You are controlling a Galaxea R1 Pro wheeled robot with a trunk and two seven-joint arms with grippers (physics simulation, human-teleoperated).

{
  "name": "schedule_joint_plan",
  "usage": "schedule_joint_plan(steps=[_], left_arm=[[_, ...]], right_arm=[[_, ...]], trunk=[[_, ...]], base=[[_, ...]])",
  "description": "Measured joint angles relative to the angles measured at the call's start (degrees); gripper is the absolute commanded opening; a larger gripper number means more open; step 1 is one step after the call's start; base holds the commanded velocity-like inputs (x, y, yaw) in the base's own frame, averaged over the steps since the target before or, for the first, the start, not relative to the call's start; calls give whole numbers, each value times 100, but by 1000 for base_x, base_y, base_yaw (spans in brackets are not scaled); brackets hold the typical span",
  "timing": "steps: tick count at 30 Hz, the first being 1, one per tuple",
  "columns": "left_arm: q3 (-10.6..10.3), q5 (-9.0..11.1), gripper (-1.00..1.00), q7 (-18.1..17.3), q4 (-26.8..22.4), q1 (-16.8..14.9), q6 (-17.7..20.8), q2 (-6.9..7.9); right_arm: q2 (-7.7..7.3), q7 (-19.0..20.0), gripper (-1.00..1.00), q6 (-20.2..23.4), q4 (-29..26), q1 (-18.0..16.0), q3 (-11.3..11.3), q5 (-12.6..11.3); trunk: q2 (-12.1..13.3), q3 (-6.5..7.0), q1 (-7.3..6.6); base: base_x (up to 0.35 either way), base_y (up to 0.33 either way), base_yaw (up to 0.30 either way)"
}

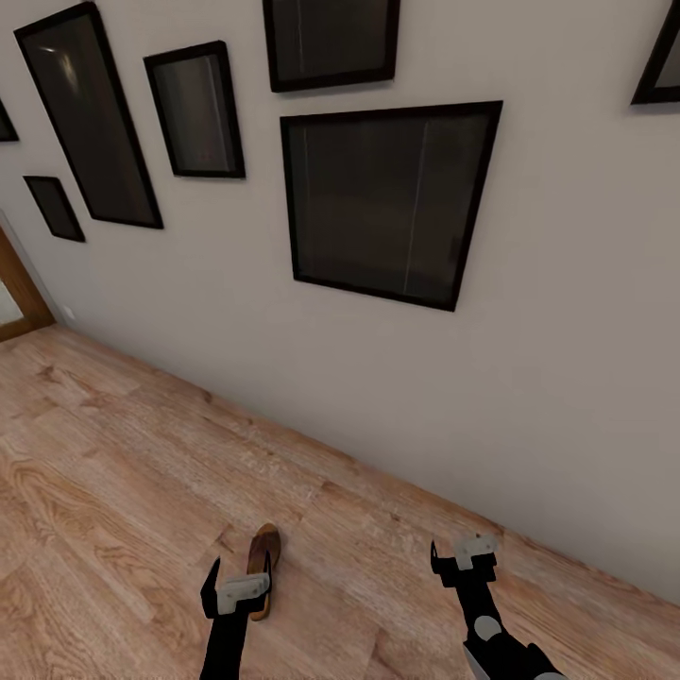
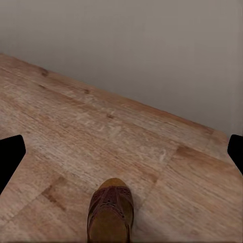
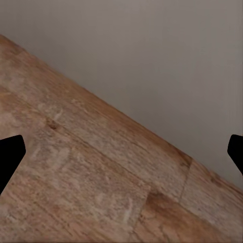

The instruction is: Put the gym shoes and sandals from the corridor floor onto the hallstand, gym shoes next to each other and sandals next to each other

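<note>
One brown sandal (image 1: 265, 549) lies flat on the corridor floor (image 1: 113, 472), pointing toward the wall. In the left wrist view the sandal (image 2: 110, 213) shows its dark strap and tan footbed. My left gripper (image 1: 239, 579) hovers over the sandal's near half, open, with nothing between its fingers. My right gripper (image 1: 464, 554) hangs open above bare planks to the right, close to the wall's base. Both wrist views show wide-spread fingertips (image 2: 11, 157) (image 3: 10, 154). The other sandal, the gym shoes and the hallstand are out of view.
A pale wall (image 1: 529, 397) with several dark framed pictures (image 1: 387, 203) runs diagonally just ahead. A wooden door frame (image 1: 21, 293) stands at the far left. Open plank floor stretches leftward.
</note>
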Motion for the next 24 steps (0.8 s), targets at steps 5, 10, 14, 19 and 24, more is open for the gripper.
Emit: schedule_joint_plan(steps=[5,10,14,19,24], left_arm=[[1,1,100,0,-3,0,0,0],[0,0,100,0,-1,0,0,0],[1,1,100,0,-2,0,0,0],[0,0,100,0,1,0,0,0],[0,0,100,1,1,0,0,0]], right_arm=[[0,0,100,0,2,0,0,-1],[0,0,100,0,2,0,0,0],[0,0,100,0,1,0,0,0],[0,0,100,0,0,0,0,0],[0,0,100,0,0,0,0,0]], trunk=[[-119,-101,65],[-241,-202,132],[-279,-257,153],[-281,-305,154],[-281,-352,154]], base=[[0,0,0],[0,0,0],[0,0,0],[0,0,0],[0,0,0]])
